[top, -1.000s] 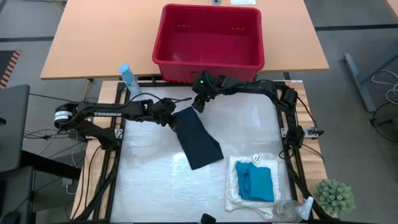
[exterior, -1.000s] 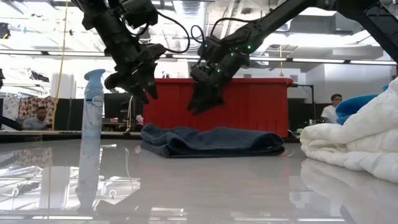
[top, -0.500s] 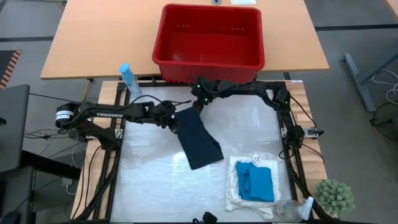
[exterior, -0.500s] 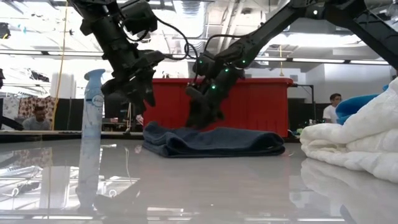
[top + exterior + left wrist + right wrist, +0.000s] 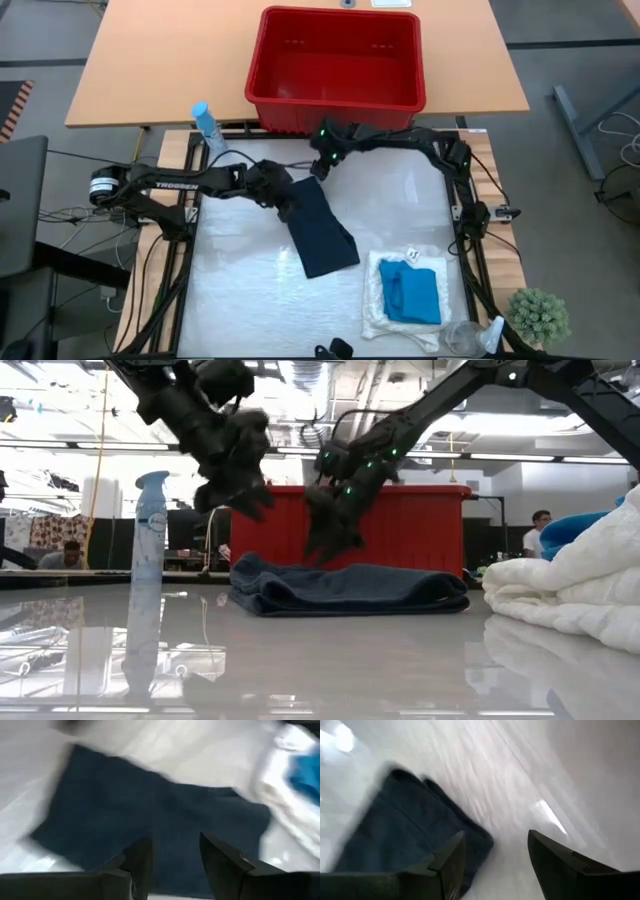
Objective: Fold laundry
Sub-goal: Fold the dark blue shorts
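A thick, soft navy garment [image 5: 320, 228] lies folded into a long slab mid-counter [image 5: 240, 290], glossy white under it. The left gripper [image 5: 290, 203] and right gripper [image 5: 318, 170] hover at its far end, both spread and empty. A turquoise garment [image 5: 412, 293] sits on the nubbly cream cloth [image 5: 378, 310]. The red plastic basket [image 5: 337, 68] holds nothing.

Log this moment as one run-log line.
left gripper: open, above dark garment | right gripper: open, at its basket-side end | turquoise garment: folded on cream cloth
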Tool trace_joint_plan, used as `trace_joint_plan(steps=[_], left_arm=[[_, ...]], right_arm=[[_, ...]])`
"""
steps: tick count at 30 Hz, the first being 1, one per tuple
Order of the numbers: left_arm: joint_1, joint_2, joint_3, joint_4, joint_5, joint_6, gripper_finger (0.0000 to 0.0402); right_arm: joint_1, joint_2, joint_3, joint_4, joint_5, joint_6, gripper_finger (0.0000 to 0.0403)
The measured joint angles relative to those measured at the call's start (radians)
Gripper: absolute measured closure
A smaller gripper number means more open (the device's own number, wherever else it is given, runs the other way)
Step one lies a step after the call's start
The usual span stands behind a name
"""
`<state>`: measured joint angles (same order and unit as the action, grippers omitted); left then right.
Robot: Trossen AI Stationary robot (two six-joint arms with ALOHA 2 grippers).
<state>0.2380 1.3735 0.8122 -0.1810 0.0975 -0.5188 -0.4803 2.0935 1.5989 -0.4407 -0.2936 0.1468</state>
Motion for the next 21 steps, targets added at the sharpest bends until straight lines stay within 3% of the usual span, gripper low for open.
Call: trace_joint_plan(steps=[5,10,17,21], left_arm=[[-0.071,0.046,0.000,0.018,-0.006,0.029,0.0292],[-0.146,0.142,0.000,0.097,-0.029,0.063,0.0388],[-0.219,0.339,0.004,0.172,-0.050,-0.045,0.0400],[-0.237,0.367,0.008,0.131,-0.003,-0.042,0.0401]], right_arm=[[-0.050,-0.073,0.032,-0.080,-0.059,-0.075,0.0168],[-0.081,-0.124,0.031,-0.108,-0.056,-0.075,0.0168],[-0.108,-0.206,0.031,-0.137,-0.052,-0.068,0.0168],[-0.109,-0.250,0.031,-0.157,-0.042,-0.064,0.0168]])
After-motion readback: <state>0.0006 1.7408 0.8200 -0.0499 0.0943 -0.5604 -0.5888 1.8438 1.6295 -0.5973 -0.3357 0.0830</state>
